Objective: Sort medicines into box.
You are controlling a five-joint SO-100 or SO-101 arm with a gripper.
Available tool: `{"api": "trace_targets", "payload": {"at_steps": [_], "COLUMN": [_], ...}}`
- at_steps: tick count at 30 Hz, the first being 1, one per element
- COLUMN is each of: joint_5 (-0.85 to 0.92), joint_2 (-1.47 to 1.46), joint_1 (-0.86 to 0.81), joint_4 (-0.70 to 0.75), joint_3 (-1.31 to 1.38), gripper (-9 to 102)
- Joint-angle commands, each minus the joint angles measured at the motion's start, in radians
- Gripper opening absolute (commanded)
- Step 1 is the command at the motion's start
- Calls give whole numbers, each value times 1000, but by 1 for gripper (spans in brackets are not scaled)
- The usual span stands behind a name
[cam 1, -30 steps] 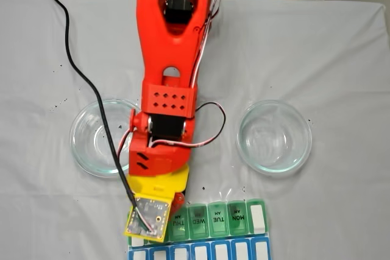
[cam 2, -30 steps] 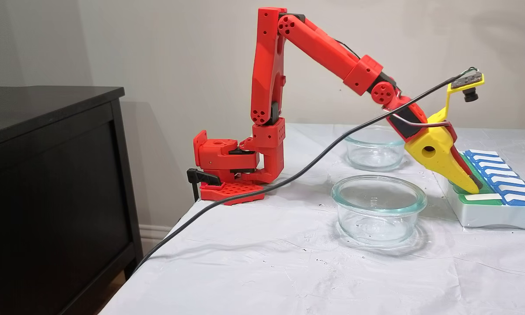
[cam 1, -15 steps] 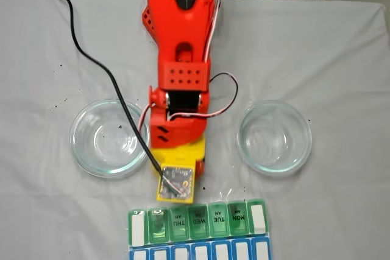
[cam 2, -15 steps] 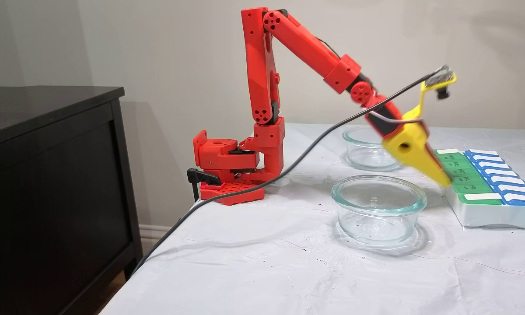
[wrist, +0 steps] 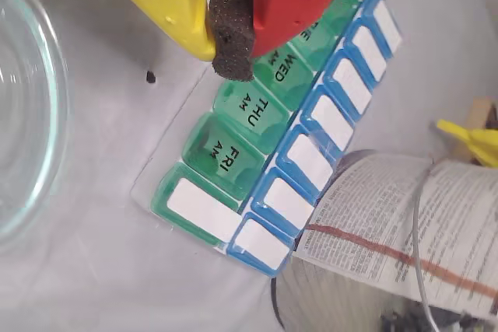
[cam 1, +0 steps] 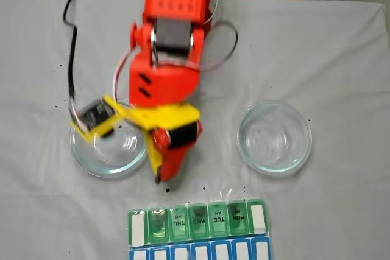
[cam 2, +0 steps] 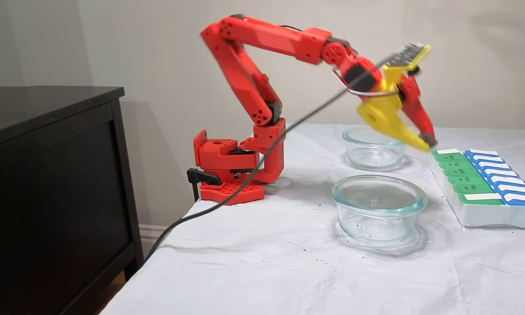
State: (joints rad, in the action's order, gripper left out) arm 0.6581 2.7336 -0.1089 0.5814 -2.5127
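Note:
The box (cam 1: 198,222) lies at the near edge in a fixed view, its green lids reading THU, WED, TUE, MON above a blue row. In the wrist view the box (wrist: 250,118) also shows a FRI lid, and all its lids are down. My gripper (cam 1: 160,178) hangs in the air just short of the box, between the two glass dishes. Its yellow and red fingers are shut together on their own black foam pad, gripper (wrist: 232,36), with nothing else between them. From the side, the gripper (cam 2: 428,143) hovers above the box's (cam 2: 477,186) far end. The medicines are out of view.
Two clear glass dishes stand empty, one dish (cam 1: 107,143) on the left and one dish (cam 1: 274,136) on the right. A black cable (cam 1: 70,47) trails over the white cloth. A printed paper (wrist: 389,231) lies beyond the box. A dark cabinet (cam 2: 48,183) stands beside the table.
The arm has lifted off the box and drawn back towards its base. The wrist has rolled, swinging the camera mount over the left dish. The gripper stays shut.

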Motion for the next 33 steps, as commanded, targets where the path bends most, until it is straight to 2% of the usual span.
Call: {"api": "trace_targets", "payload": {"at_steps": [1,4,7,13,17,20,24,28,33], "joint_5": [-175,-241,-241,-192,-173,-127,-155,-219,-215], "joint_2": [250,314,472,472,472,471,469,471,471], "joint_1": [-15,6,41,103,118,195,233,181,184], "joint_4": [118,212,224,279,407,531,569,568,568], "joint_3": [5,-15,-173,-353,-403,-453,-476,-476,-476], "gripper": [0,0,0,0,0,0,0,0,0]}}
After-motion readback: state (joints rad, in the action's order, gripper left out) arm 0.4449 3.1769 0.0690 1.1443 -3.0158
